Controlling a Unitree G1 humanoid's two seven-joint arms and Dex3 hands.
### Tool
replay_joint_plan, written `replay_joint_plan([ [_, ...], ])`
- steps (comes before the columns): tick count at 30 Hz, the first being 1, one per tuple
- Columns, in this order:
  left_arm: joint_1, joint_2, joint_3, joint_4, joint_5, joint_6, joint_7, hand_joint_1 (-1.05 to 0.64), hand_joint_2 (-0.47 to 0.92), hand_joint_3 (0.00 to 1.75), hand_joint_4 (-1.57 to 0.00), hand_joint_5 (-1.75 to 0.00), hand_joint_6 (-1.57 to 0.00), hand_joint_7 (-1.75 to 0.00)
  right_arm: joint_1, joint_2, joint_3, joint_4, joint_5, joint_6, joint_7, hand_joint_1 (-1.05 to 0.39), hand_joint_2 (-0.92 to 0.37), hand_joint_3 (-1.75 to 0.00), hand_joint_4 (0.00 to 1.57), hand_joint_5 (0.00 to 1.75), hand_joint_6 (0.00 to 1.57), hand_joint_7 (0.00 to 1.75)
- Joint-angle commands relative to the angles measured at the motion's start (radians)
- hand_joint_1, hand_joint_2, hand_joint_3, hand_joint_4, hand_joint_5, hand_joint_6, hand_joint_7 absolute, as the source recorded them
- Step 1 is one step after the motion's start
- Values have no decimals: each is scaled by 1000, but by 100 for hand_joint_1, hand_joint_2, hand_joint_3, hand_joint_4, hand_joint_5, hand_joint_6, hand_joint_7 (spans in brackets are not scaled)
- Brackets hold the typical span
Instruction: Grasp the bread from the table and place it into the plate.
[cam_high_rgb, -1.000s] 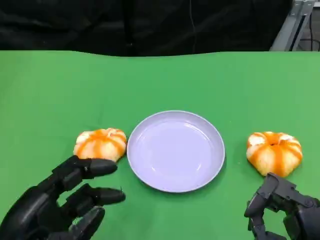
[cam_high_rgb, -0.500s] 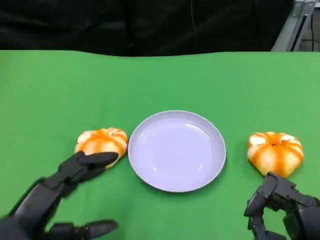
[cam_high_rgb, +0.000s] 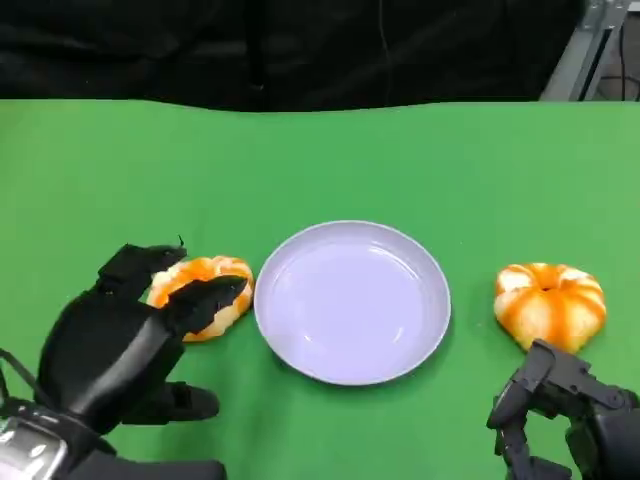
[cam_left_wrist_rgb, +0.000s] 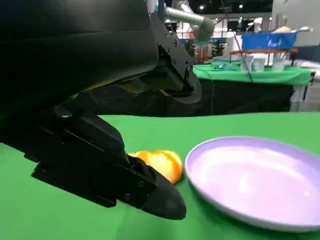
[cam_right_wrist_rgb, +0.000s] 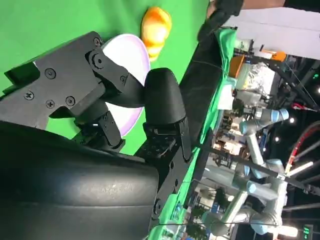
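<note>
The right hand (cam_high_rgb: 565, 425) sits at the near right edge of the table, fingers curled in on nothing, just short of the right bun (cam_high_rgb: 550, 303); it has not stirred over the last second. The left hand (cam_high_rgb: 130, 335) is the one that has moved: a second ago it hung higher and nearer, fingers spread toward the left bun (cam_high_rgb: 203, 290); now it has come down and reached forward, its fingers draped over the bun's near side. They look apart rather than clamped, and the left wrist view shows a fingertip (cam_left_wrist_rgb: 162, 200) in front of the bun with no firm pinch. So the grasp is probably about to close, not yet made. The bun lies on the green table (cam_high_rgb: 320, 160), just left of the plate (cam_high_rgb: 352, 300), which holds nothing.
</note>
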Motion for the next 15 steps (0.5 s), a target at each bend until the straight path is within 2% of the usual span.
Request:
replay_joint_plan([
  [1, -38, 9, -26, 39, 22, 30, 35, -87, 86, 0, -12, -40, -51, 0, 0, -11, -3, -1, 1, 3, -1, -15, -53, -115, 81, 175, 74, 156],
  [6, -42, 18, -40, 42, 16, 42, 45, -87, 86, 0, -14, -36, -51, 0, 0, -11, -3, -1, 1, 3, -1, -15, -53, -115, 81, 175, 74, 156],
  [10, -206, -49, -95, 277, 52, 143, 80, -87, 88, 0, -19, -25, -49, 0, -3, -6, -3, -2, -25, 3, -16, -15, -53, -115, 82, 175, 74, 156],
  [15, -294, -76, -141, 409, 55, 196, 132, -88, 89, 1, -22, -21, -48, 0, -2, -3, -2, -2, -26, 0, -19, -16, -54, -115, 82, 175, 74, 157],
])
